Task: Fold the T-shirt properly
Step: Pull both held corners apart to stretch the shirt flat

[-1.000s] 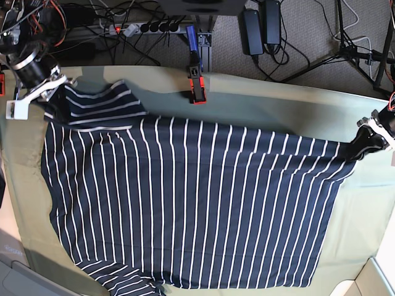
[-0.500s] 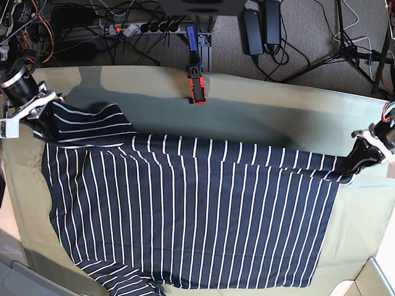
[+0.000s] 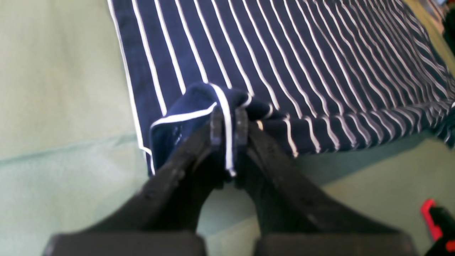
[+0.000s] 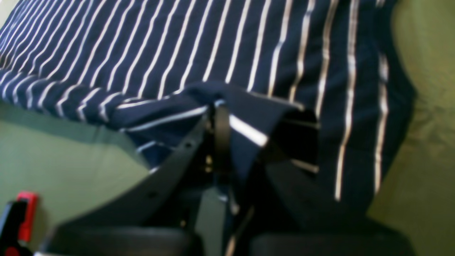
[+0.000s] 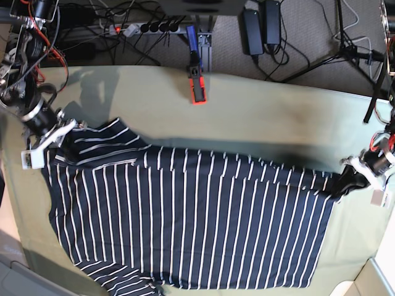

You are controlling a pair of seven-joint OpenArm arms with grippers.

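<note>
While both claws pinch the far edge of the shirt [image 5: 191, 222], that edge has come toward the near side of the worktop [image 5: 259, 117] since a second ago: earlier it lay close beside the red clamp [image 5: 197, 86], and now a broad strip of bare green cloth separates the two. The far hem hangs raised, casting a dark shadow on the green cloth behind it, while the rest of the body lies flat. I judge this the first fold in progress, the far edge being carried over the body toward the near edge; it is not yet laid down.

The left claw [image 3: 226, 122] is closed tight on a bunched corner of striped fabric, its jaws nearly touching with only cloth between. The right claw [image 4: 227, 117] is likewise clamped on a fold of shirt at the sleeve end, cloth draping over one jaw.

Measured from the clamp, the shirt sits on the near side of the worktop and spreads to both sides of it. Its long axis runs across the worktop, side to side in the base view, with the stripes crossing that axis. The sleeves lie at the right claw's end, one by that claw, one at the near edge, so the hem end appears to be at the left claw.
</note>
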